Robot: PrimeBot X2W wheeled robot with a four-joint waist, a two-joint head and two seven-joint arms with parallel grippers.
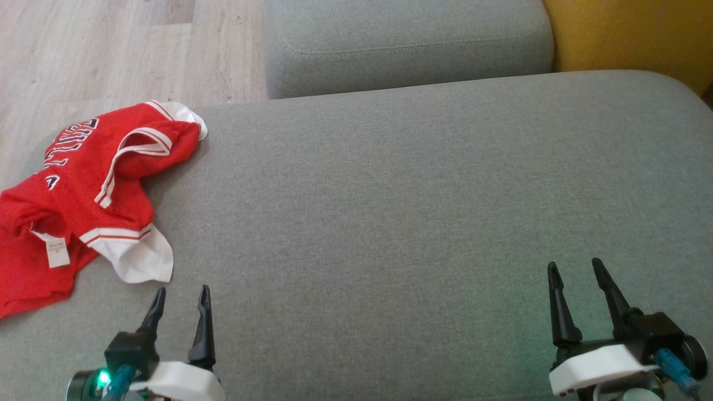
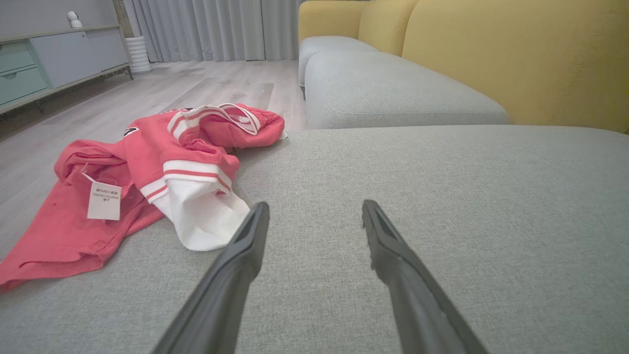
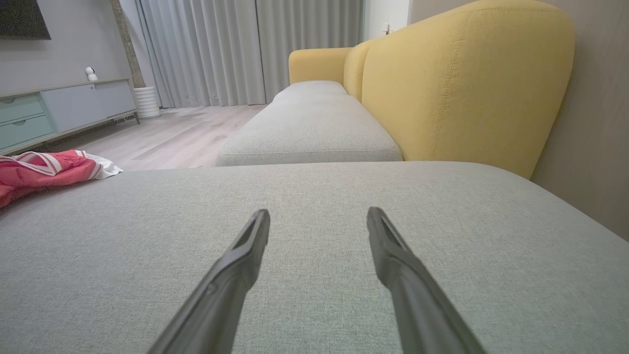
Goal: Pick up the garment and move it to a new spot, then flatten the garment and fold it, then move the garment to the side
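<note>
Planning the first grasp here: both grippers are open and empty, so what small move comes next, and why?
Probably ease the left gripper forward and leftward onto the garment: it lies crumpled at the cushion's left edge, its white part just beyond those open jaws, while the right gripper sits far off.

The garment (image 1: 83, 189) is lying on the seat's (image 1: 418, 211) left edge, a cushion (image 1: 406, 50) is sitting behind the seat, and a backrest (image 1: 640, 33) is standing behind its right end.
</note>
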